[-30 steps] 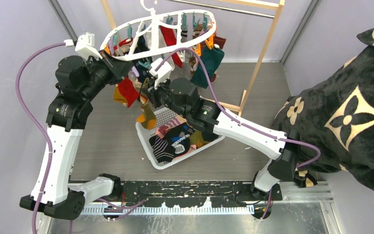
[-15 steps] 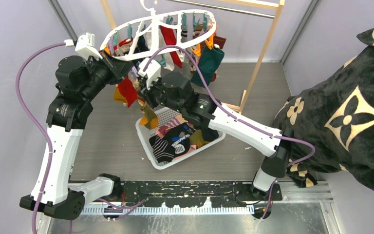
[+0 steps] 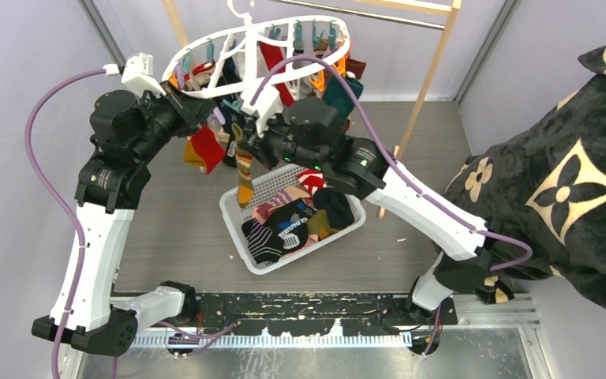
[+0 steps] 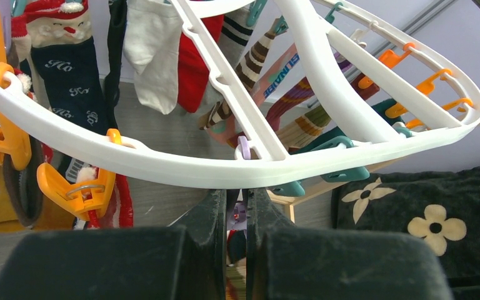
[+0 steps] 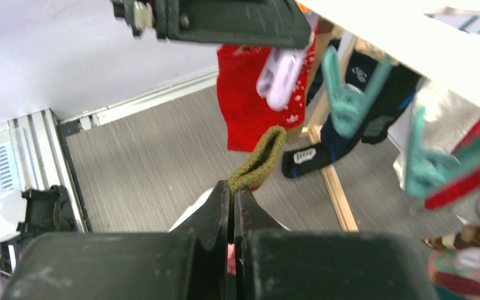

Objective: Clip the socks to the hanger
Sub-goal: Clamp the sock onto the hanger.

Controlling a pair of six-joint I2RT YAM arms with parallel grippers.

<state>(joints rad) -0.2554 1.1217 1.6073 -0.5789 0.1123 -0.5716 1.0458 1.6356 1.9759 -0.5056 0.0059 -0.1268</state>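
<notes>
Grey wood-grain table [image 3: 166, 229] carries one white mesh basket [image 3: 235, 233], the item nearest the two arm bases. Basket contents: a loose pile of socks [image 3: 319, 225], at least five distinguishable, including one black sock [image 3: 288, 229] with white lettering, one pink sock [image 3: 272, 207] and one red-and-white striped sock [image 3: 309, 180].

Above the basket's far corner, the right gripper [image 5: 232, 199] has its fingers pressed together on one olive-mustard sock [image 3: 244, 172]. The sock's body hangs straight down toward the basket. In the right wrist view its cuff loops up past the fingertips.

Just beyond and to the left, the left gripper [image 4: 237, 199] sits at the near rim of the hanger [image 4: 328, 75]. Its fingers are closed to a narrow slit, tips against the underside of the rim. Part of one purple peg [image 5: 278, 65] shows in the slit.

One hanger is present, suspended above the far half of the table, in front of one light wooden rack [image 3: 420, 103]. Socks clipped to it hang below the ring, among them one red sock [image 3: 205, 148] at the left, one teal sock [image 3: 339, 93] at the right and one navy Christmas sock [image 4: 62, 81]. Three orange pegs [image 4: 431, 78] line the far rim in the left wrist view.

One black plush blanket [image 3: 552, 174] with beige flower marks lies at the right, apart from the basket.
</notes>
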